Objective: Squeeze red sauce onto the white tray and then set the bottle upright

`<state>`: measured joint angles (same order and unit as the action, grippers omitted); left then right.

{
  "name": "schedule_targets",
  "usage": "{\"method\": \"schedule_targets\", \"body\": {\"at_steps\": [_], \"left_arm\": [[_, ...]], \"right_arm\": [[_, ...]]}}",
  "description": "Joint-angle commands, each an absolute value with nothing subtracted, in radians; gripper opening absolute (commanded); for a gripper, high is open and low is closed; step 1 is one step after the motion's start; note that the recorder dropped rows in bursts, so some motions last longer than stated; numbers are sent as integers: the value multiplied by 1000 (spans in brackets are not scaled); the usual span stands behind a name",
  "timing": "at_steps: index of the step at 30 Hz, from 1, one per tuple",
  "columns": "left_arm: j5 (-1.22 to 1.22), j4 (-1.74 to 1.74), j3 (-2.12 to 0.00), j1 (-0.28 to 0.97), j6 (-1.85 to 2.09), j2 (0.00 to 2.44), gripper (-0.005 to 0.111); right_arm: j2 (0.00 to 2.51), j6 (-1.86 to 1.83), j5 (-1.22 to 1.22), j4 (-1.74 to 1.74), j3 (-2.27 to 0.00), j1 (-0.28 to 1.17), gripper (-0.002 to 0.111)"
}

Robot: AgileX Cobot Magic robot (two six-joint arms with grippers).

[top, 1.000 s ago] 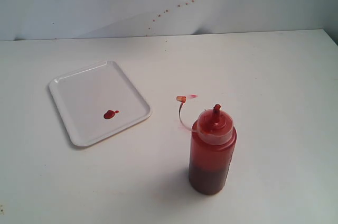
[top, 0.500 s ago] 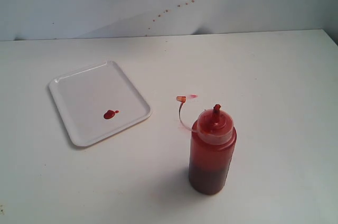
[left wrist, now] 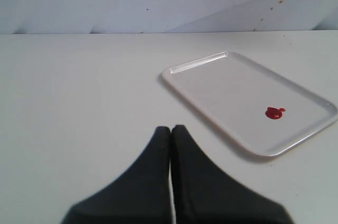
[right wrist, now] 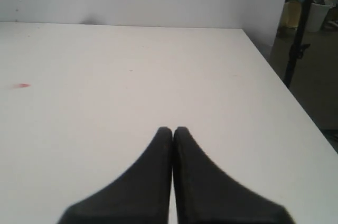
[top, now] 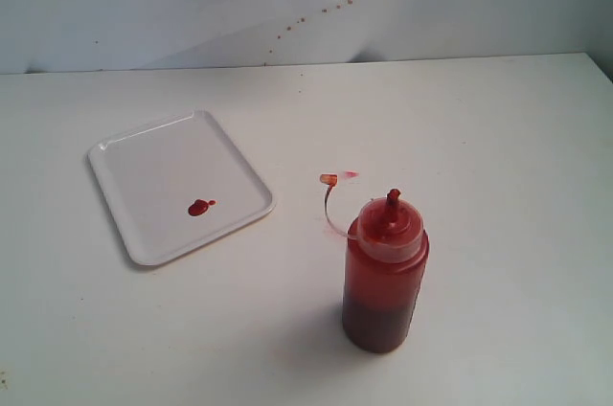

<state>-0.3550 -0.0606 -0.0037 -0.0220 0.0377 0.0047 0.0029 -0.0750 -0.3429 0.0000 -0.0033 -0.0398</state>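
The bottle (top: 384, 277) stands upright on the white table, right of centre in the exterior view, its stained nozzle up and its tethered tip cap (top: 329, 179) hanging off to the side. To its left lies the white tray (top: 153, 152) with a small blob of red sauce (top: 199, 207) on it. The left wrist view shows the tray (left wrist: 222, 84) and the sauce blob (left wrist: 274, 112) beyond my left gripper (left wrist: 171, 128), which is shut and empty. My right gripper (right wrist: 172, 129) is shut on nothing over bare table. Neither gripper appears in the exterior view.
A faint pinkish smear (top: 351, 174) marks the table by the tip cap, also seen as a smear (right wrist: 22, 85) in the right wrist view. Red specks (top: 316, 13) dot the back wall. The table's edge (right wrist: 285, 97) drops off beside the right gripper.
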Motion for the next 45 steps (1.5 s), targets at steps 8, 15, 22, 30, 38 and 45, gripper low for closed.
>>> {"method": "schedule_targets", "body": {"at_steps": [8,15,22,30,38,45], "left_arm": [[-347,-65,0,-25,35,0,0],[-347,-65,0,-25,35,0,0],[-347,-65,0,-25,35,0,0],[-347,-65,0,-25,37,0,0],[-347,-65,0,-25,35,0,0],[-347,-65,0,-25,35,0,0]], "right_arm": [[0,-78,-347,-8,0,26,0],[0,-78,-347,-8,0,26,0],[0,-78,-345,-8,0,25,0],[0,-78,-344,-8,0,21,0],[0,-78,-344,-8,0,21,0],[0,-78,-344,-8,0,21,0]]}}
